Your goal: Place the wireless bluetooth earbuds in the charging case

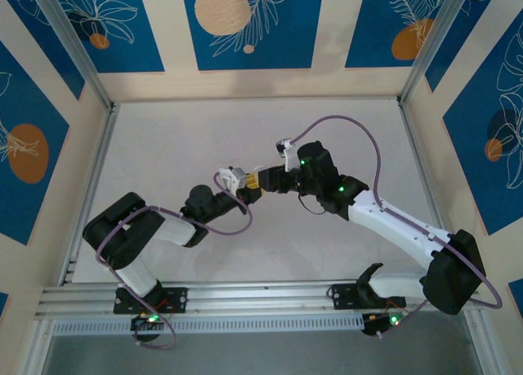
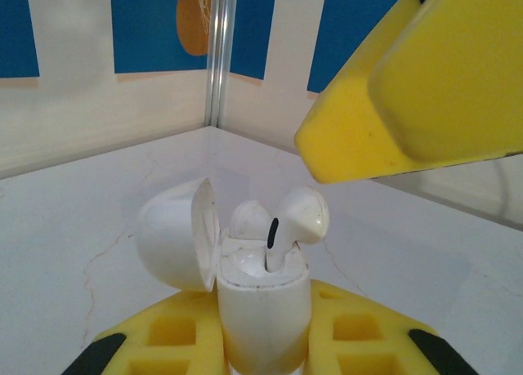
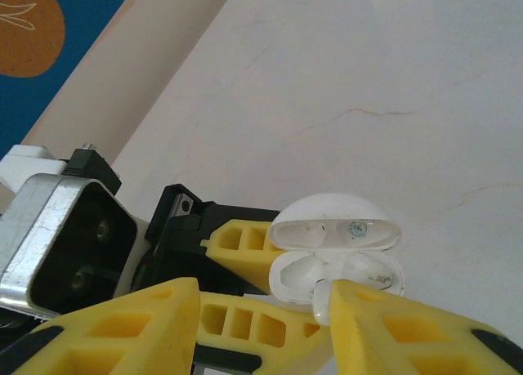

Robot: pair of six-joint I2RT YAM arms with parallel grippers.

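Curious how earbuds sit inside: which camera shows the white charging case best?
The left wrist view: the charging case is close and side-on, lid open, earbuds poking out. The right wrist view looks down into it, partly behind a yellow finger. From the top camera it is too small to make out.

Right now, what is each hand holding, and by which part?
The left hand clamps the charging case by its lower body. The right hand is open near an earbud, holding nothing.
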